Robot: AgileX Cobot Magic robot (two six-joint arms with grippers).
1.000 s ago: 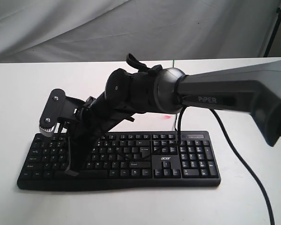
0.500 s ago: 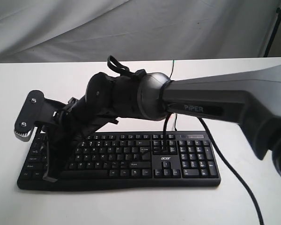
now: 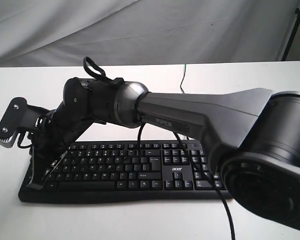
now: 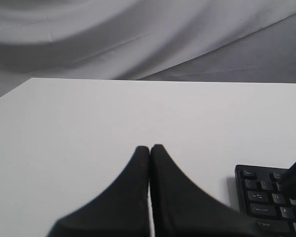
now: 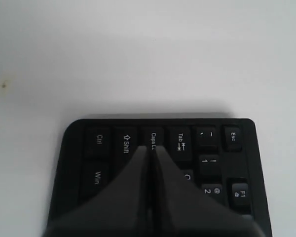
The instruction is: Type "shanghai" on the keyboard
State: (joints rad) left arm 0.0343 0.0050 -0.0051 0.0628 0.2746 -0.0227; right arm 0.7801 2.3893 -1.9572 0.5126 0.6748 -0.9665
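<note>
The black keyboard [image 3: 140, 170] lies across the front of the white table [image 3: 240, 85], its acer logo right of the letter keys. My right arm reaches across from the right, and my right gripper [image 3: 34, 185] points down at the keyboard's far left end. In the right wrist view the right gripper [image 5: 151, 147] is shut, its tips over the Caps Lock key of the keyboard [image 5: 96, 173]. Off the keyboard's left end, my left gripper [image 4: 149, 146] is shut and empty over bare table; a corner of the keyboard [image 4: 266, 197] shows beside it. I cannot see the left gripper in the exterior view.
A thin cable [image 3: 182, 80] runs from the keyboard's back toward the table's far edge. The right arm's black cable [image 3: 224, 210] hangs over the number pad. Grey cloth [image 3: 140, 30] hangs behind the table. A dark stand leg [image 3: 292, 30] is at the back right.
My right arm has swung left along the keyboard, carrying the shut gripper from the left-middle letter keys to the far left column.
</note>
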